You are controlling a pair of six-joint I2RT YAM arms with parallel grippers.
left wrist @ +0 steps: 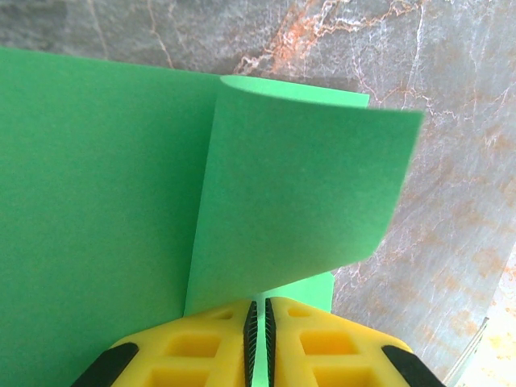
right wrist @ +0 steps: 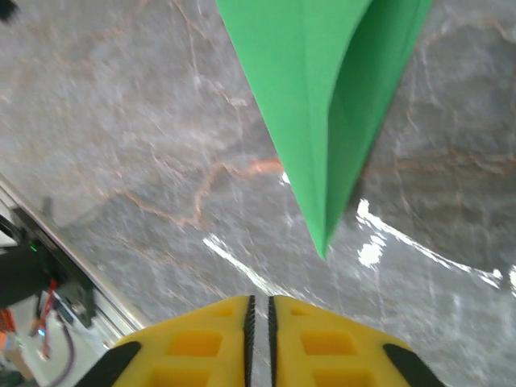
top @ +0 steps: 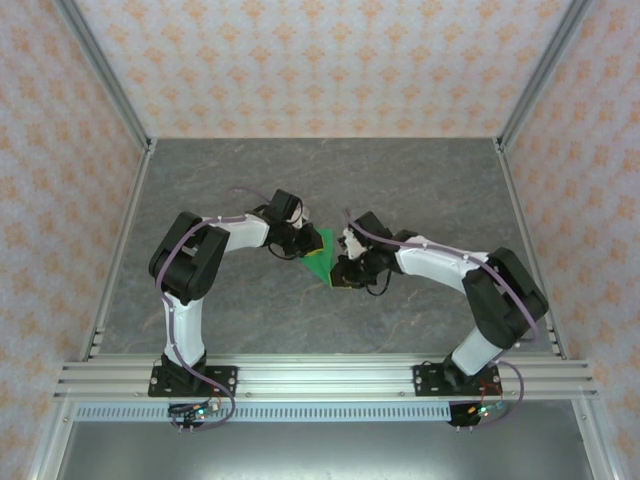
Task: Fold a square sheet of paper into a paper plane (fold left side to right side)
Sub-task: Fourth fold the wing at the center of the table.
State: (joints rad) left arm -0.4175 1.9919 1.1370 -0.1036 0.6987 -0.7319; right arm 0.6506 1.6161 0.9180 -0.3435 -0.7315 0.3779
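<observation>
Left wrist view: the left pincer (left wrist: 258,321) is clamped on the near edge of the paper (left wrist: 97,210). A flap of the paper curls up and over to the right above the flat green layer, and beyond it lies the grey marbled desk (left wrist: 459,185). In the right wrist view the right pincer (right wrist: 260,322) is closed on nothing, with the paper's creased point just ahead of it. From above, the paper sits mid-desk between both pincers.

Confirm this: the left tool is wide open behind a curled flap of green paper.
Not open: the left wrist view shows the left tool shut, pinching the edge of that curled flap of green paper.
</observation>
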